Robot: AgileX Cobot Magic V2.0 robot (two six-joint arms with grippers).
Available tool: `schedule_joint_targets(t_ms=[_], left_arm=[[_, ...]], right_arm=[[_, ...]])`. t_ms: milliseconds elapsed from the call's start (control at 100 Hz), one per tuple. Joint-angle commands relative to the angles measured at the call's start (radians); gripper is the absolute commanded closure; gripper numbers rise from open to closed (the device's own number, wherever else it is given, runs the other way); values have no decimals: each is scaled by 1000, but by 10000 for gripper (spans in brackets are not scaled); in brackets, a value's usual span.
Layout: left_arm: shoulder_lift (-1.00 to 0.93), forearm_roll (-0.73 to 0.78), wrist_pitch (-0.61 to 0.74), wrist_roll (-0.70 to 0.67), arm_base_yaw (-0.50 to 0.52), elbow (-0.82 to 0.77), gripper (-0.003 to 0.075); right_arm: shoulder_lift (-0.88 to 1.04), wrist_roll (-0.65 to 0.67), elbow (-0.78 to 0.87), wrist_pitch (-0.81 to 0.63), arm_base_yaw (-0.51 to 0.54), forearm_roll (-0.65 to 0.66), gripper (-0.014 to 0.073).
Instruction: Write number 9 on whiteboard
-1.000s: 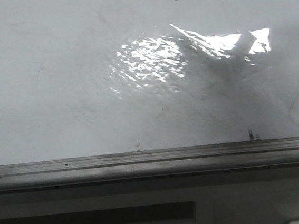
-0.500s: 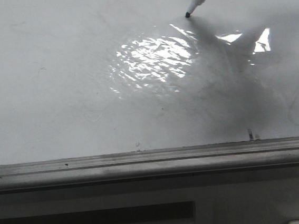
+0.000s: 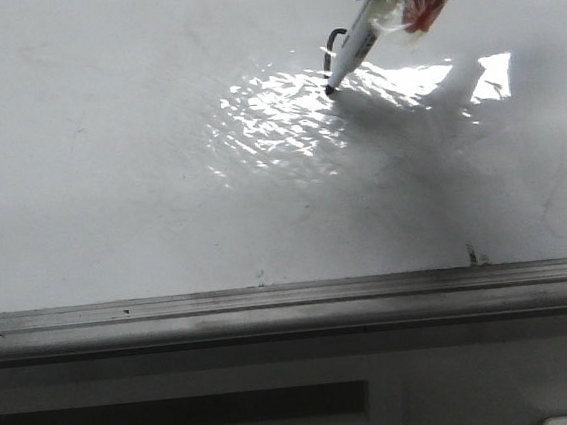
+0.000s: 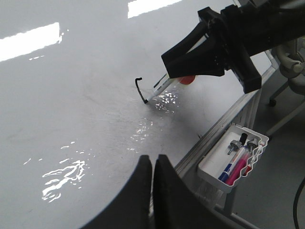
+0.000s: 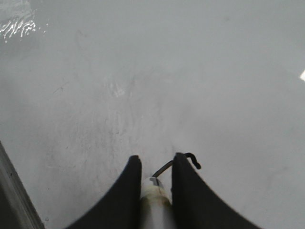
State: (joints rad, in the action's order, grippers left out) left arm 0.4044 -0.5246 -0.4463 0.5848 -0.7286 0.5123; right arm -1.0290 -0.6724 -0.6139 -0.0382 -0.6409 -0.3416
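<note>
Front view shows your right fingers point(image 3: 384, 7) pinching a marker point(image 3: 349, 57), tip touching the whiteboard point(image 3: 110, 189) beside the started number 9 point(image 3: 331, 47). Your left fingers point(image 4: 153, 164) are pressed together.

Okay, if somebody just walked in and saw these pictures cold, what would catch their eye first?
Likely the right gripper pressing a marker tip-down on the whiteboard, beside a fresh black stroke, a small hook with a short tail. Next, the bright wrinkled glare just left of the tip in the front view.
</note>
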Motion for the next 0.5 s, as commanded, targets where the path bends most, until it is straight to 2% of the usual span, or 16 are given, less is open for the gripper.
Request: schedule_joint_targets(t_ms=[0,120,490], left_arm=[[9,-26,64,-6,2,26,741],[9,-26,64,-6,2,26,741],[9,-27,64,-6,2,26,741]], right_arm=[[0,-10,-18,1,14,2,635],[2,-10,-20,-68,31,2,635],[2,-26,-46,-44,121,2,635]])
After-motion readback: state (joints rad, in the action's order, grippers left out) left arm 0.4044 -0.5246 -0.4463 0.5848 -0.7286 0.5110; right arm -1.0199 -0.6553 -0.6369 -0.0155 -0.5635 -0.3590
